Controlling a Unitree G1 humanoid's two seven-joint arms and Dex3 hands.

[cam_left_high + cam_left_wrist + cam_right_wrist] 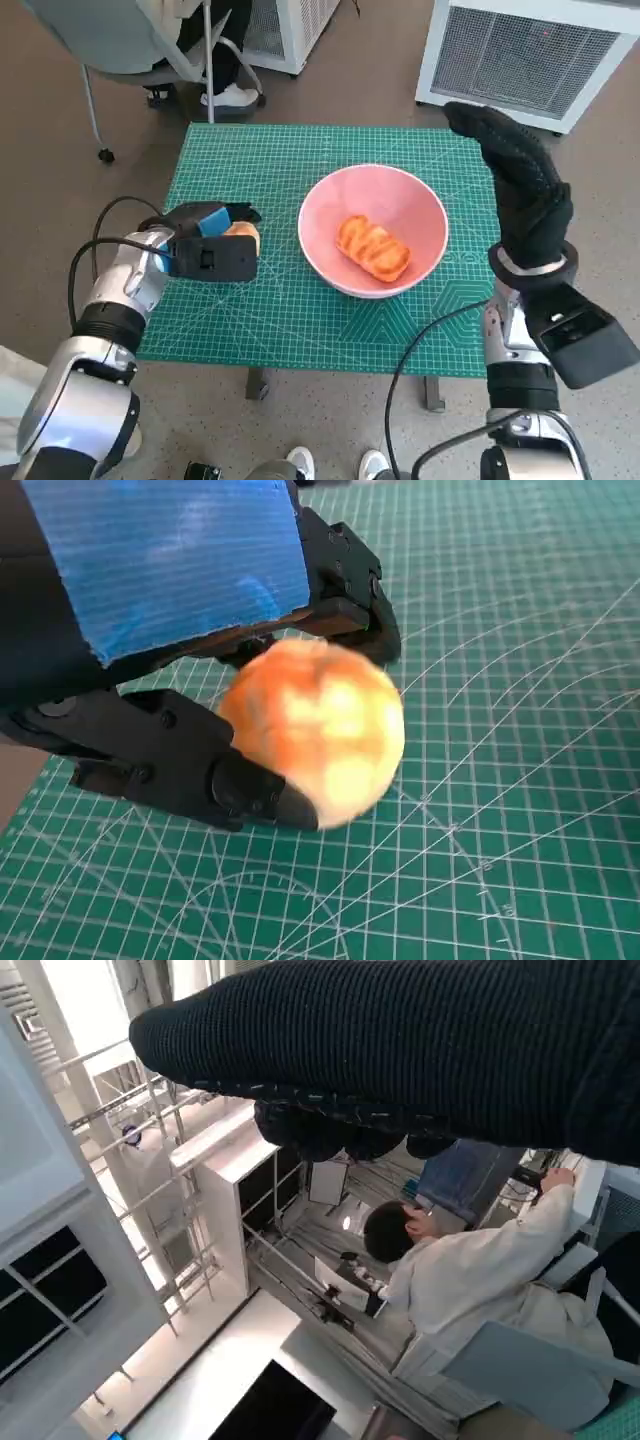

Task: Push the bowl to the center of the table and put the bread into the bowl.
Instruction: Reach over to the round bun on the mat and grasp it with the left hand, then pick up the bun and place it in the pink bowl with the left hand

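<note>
At the left of the head view, your left hand (pixel 205 245) pinches the small round golden bread roll (pixel 312 730) between its black fingers (pixel 250 792) over the green cutting mat (pixel 290 320); it looks light and soft, so hold its sides gently, while your right hand (pixel 520 190) is raised with fingers together, empty.

Lab or robotics test room, not a home. Small table covered by a green gridded cutting mat (pixel 300 310), white ventilated equipment cabinets (pixel 520 55) on bare floor, a wheeled office chair (pixel 140 50). Right wrist view: person in white coat (pixel 480 1280) at a bench, metal racking (pixel 150 1160) behind.
</note>
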